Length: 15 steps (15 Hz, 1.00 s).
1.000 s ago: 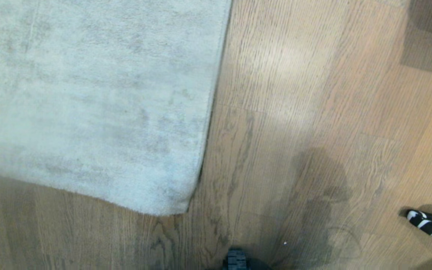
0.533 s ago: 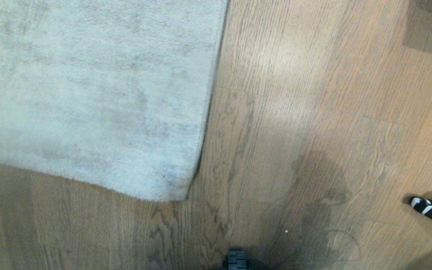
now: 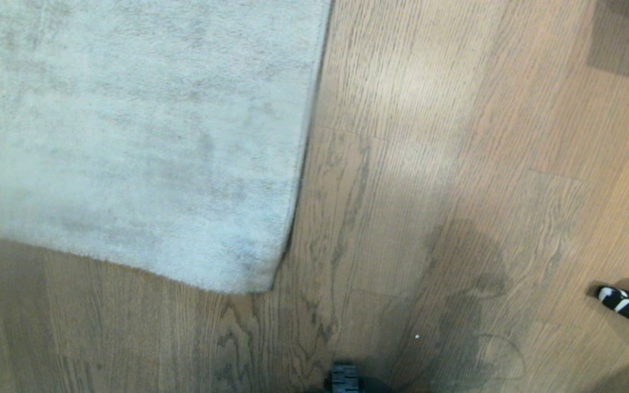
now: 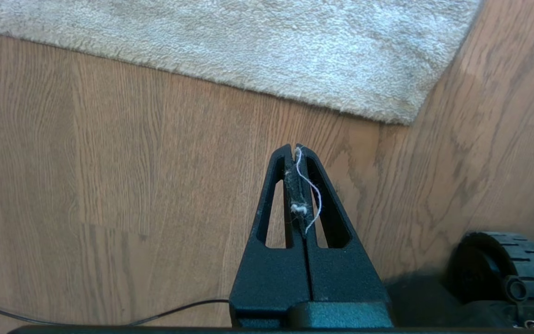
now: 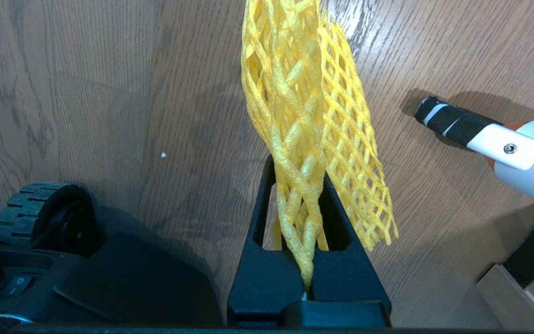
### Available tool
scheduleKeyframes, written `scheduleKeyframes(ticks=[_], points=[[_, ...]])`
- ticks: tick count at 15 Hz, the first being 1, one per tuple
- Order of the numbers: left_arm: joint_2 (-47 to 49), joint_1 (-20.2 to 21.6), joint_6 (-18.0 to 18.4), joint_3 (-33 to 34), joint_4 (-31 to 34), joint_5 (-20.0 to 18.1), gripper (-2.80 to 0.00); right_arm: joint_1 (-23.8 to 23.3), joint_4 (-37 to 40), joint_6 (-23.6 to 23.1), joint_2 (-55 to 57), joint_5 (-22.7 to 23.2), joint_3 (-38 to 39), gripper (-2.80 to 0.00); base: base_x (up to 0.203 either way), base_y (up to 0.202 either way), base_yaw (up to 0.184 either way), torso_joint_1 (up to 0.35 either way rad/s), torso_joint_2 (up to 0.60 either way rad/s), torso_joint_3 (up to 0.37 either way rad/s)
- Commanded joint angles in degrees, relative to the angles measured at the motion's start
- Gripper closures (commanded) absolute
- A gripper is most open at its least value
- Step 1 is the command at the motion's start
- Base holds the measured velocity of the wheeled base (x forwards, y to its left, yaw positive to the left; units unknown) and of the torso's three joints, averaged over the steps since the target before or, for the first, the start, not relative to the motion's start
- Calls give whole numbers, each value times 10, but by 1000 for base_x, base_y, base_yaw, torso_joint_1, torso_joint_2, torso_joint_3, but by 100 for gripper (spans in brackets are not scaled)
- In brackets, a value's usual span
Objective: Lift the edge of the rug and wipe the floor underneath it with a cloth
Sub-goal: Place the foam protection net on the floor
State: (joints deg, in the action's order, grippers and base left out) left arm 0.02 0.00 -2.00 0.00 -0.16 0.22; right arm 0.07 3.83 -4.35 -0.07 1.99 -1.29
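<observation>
Nearest, the right claw (image 5: pixel 301 185) is clamped on the cloth (image 5: pixel 308 116), a bright yellow open net hanging bunched over the floor (image 3: pixel 456 164), low on the right. The left claw (image 4: pixel 295 150) is pressed together with only white fluff and a thread caught in it, holding nothing. Just right, a striped tool tip (image 3: pixel 628 307) lies on the boards. Farther left, the rug edge (image 3: pixel 271 273) lies flat, its rounded corner pale grey and mottled, with bare planks stretching right of it.
</observation>
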Motion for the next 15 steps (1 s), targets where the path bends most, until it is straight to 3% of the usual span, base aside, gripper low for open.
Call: scheduleKeyframes(ticks=[1, 4, 8, 13, 15], points=[[0, 0, 2, 0, 1, 0, 0, 0, 0, 0, 1, 0, 1, 0, 0, 0, 0, 0, 0, 0], [0, 0, 29, -22, 18, -8, 0, 0, 0, 0, 1, 0, 1, 0, 0, 0, 0, 0, 0, 0], [16, 0, 30, -124, 153, -34, 0, 0, 0, 0, 1, 0, 1, 0, 0, 0, 0, 0, 0, 0], [169, 0, 29, -182, 168, -58, 0, 0, 0, 0, 1, 0, 1, 0, 0, 0, 0, 0, 0, 0], [247, 0, 29, -200, 167, -99, 0, 0, 0, 0, 1, 0, 0, 0, 0, 0, 0, 0, 0, 0]])
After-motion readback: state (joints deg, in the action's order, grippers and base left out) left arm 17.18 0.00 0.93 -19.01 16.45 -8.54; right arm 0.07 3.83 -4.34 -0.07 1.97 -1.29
